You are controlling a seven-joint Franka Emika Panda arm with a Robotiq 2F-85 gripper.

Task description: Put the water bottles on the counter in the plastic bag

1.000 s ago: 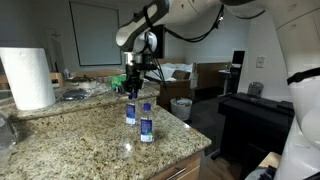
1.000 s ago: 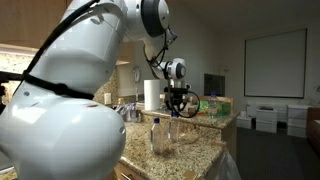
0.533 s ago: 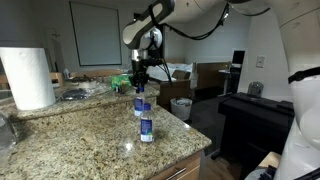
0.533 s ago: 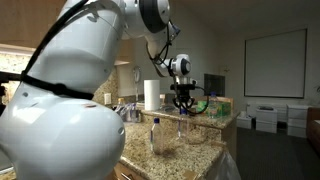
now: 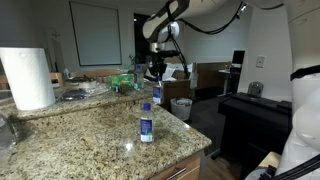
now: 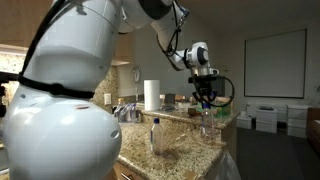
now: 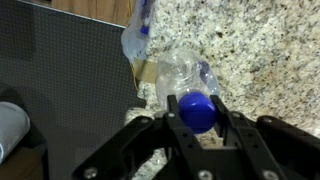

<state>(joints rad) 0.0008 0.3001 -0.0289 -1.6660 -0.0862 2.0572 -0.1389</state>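
Note:
My gripper (image 5: 157,76) is shut on the blue cap of a clear water bottle (image 5: 157,93), which hangs above the far edge of the speckled granite counter (image 5: 80,135). In the wrist view the cap sits between my fingers (image 7: 170,118) and the bottle's body (image 7: 186,72) points down at the counter's edge. In both exterior views a second water bottle (image 5: 146,123) (image 6: 155,135) stands upright on the counter. The whitish plastic bag (image 5: 181,107) stands on the floor beyond the counter. An exterior view shows my gripper (image 6: 205,96) near the counter's end.
A tall paper-towel roll (image 5: 27,78) stands at the counter's back. Clutter (image 5: 122,82) lies on the counter behind the gripper. A dark cabinet (image 5: 255,112) stands across the floor. The wrist view shows dark floor (image 7: 60,90) left of the counter's edge.
My gripper has lifted the bottle off the counter and carried it away from the standing bottle, out toward the counter's far edge. The second bottle has not moved.

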